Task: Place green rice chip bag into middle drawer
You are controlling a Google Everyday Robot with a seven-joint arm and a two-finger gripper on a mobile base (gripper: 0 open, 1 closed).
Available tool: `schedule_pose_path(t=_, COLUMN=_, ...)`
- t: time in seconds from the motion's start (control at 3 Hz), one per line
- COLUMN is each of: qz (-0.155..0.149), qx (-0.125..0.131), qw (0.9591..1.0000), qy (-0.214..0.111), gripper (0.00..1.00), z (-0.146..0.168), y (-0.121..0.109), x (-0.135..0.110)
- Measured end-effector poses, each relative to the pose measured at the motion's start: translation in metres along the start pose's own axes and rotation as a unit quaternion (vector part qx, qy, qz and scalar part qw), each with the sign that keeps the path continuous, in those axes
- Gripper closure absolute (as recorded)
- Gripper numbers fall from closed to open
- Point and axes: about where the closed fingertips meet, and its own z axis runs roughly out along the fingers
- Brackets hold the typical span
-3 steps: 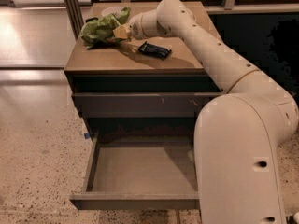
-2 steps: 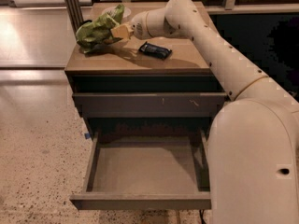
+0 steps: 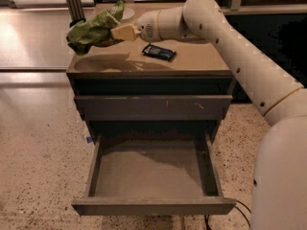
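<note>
Gripper [image 3: 123, 32] clamped on green rice chip bag [image 3: 92, 28], aloft over cabinet top's [image 3: 196, 61] left corner. Best to swing forward past scratched drawer front [image 3: 153, 107], then lower over open middle drawer [image 3: 153, 206] before letting go.

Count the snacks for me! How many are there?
2. The green bag hangs in the gripper above the cabinet top; the black bar lies on it. More may hide behind the arm.

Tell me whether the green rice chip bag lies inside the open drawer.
No: the hand holds the green rice chip bag in the air over the cabinet top's left side, well above the open middle drawer.
</note>
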Motion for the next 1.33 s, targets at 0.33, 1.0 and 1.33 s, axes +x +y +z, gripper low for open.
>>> schedule_pose_path(t=0.33, qz=0.017, qx=0.006, qw=0.9996, qy=0.021, gripper=1.0, z=-0.009, y=0.041, x=0.009)
schedule_pose_path(t=1.0, qz=0.042, qx=0.031, qw=0.9839, qy=0.171, gripper=1.0, z=-0.017, y=0.112, x=0.089)
schedule_pose_path(t=1.33, qz=0.037, qx=0.065, qw=0.9595, qy=0.272, gripper=1.0, z=-0.039, y=0.123, x=0.146)
